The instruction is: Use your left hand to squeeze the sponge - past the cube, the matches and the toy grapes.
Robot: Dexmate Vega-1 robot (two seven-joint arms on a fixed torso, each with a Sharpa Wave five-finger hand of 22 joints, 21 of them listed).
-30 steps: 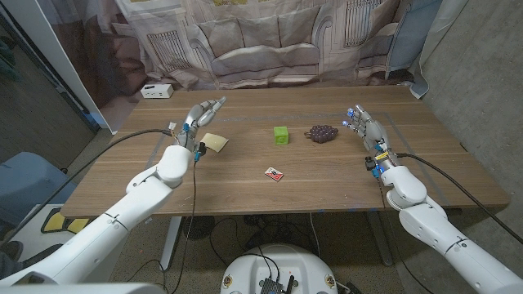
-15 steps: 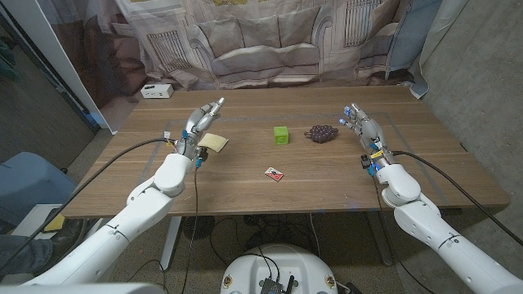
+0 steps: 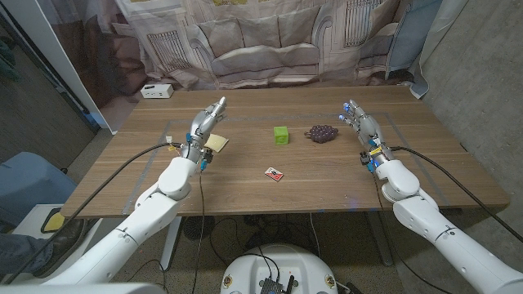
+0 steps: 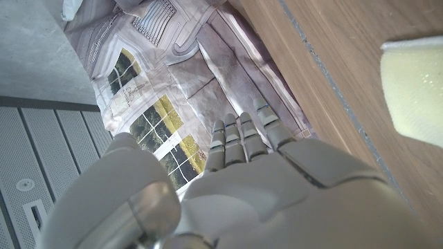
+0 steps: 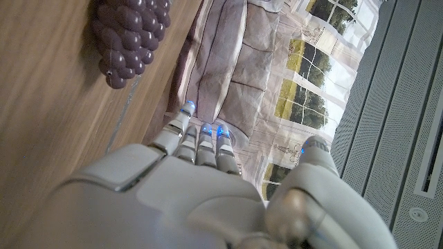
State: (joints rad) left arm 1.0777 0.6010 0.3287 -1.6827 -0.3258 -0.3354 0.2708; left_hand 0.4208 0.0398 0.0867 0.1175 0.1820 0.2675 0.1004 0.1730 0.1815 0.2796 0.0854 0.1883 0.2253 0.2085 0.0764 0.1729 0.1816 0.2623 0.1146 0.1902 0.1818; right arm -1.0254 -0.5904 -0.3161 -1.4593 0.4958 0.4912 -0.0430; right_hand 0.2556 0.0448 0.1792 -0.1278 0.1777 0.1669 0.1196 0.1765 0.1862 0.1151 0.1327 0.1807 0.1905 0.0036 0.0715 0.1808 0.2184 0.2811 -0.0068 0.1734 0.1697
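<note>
The pale yellow sponge lies on the left part of the wooden table; it also shows in the left wrist view. My left hand hovers high above the table, roughly over the sponge, fingers stretched out and close together, holding nothing. A green cube stands mid-table, dark toy grapes lie to its right, and a small matchbox lies nearer me. My right hand stands open right of the grapes, its fingers extended.
A white box sits at the table's far left corner. A printed curtain with a sofa pattern hangs behind the table. A cable runs along my left arm over the table's left edge.
My left arm has swung a little to the right, bringing the hand closer over the sponge. The right hand has barely moved.
</note>
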